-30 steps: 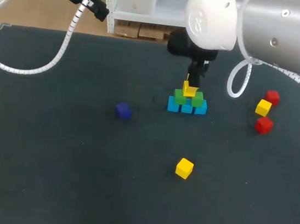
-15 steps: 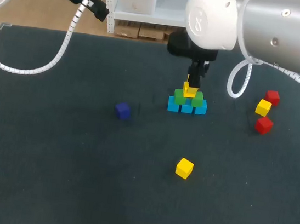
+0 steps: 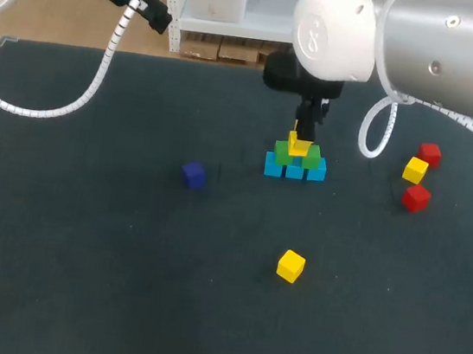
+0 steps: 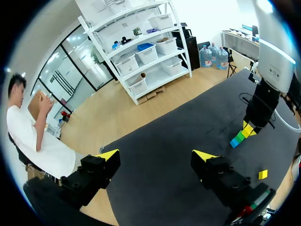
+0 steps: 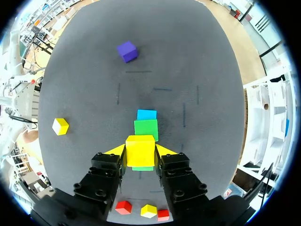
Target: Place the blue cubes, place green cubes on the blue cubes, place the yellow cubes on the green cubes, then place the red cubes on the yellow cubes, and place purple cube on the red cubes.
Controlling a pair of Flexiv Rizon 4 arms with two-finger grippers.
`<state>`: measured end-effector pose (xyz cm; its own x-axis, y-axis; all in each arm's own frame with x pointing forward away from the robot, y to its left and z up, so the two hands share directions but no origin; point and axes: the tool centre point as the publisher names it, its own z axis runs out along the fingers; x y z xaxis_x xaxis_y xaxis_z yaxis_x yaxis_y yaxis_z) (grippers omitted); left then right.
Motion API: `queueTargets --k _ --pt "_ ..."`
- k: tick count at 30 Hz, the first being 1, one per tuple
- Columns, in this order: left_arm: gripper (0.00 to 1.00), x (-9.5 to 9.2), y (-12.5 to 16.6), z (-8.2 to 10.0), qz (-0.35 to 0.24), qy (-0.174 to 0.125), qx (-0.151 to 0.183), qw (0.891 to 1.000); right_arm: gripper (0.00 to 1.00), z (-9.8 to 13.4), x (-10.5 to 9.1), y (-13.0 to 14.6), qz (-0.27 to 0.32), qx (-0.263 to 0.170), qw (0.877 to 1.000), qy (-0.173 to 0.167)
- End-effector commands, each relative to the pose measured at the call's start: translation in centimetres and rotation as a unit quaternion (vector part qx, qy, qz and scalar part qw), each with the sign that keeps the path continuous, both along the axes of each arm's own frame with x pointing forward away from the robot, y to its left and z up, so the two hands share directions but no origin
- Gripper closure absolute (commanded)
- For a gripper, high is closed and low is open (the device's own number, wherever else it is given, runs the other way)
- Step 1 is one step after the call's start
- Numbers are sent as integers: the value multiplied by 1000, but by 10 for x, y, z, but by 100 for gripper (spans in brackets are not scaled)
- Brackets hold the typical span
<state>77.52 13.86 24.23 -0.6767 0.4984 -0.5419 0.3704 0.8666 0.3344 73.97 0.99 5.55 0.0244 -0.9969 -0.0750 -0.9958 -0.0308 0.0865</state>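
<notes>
Our left gripper [image 4: 157, 157] hangs with its fingers spread wide, holding nothing. Our right gripper [image 5: 140, 151] clamps a yellow cube [image 5: 140, 148] from both sides, atop the green cubes [image 3: 284, 156], which sit on the blue cubes [image 3: 295, 171].

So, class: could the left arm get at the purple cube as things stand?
Probably yes: the purple cube lies alone on bare table, the left pincer is open, and the right pincer holds a yellow cube at the stack.
</notes>
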Motion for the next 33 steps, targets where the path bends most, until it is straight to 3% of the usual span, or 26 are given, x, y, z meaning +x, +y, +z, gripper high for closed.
queueTargets --k 1,7,11,13,15,20,27,33 --pt "0 0 1 0 -1 0 0 1000 70 -1 -2 -2 -1 2 1000 -3" --pt "0 0 1 0 -1 0 0 1000 39 -1 -3 -2 -2 3 1000 -3" --pt "0 0 1 0 -1 0 0 1000 36 -1 -3 -3 -4 5 1000 -4" --pt "0 0 1 0 -1 0 0 1000 39 -1 -3 -3 -4 5 1000 -5" --pt "0 0 1 0 -1 0 0 1000 53 -1 -3 -3 -4 5 1000 -4" --pt "0 0 1 0 -1 0 0 1000 73 -1 -3 -1 -3 7 1000 -5" --pt "0 0 1 0 -1 0 0 1000 87 -2 -3 0 -2 8 1000 -4" --pt "0 0 1 0 -1 0 0 1000 88 -2 -4 -3 -7 11 1000 -6"
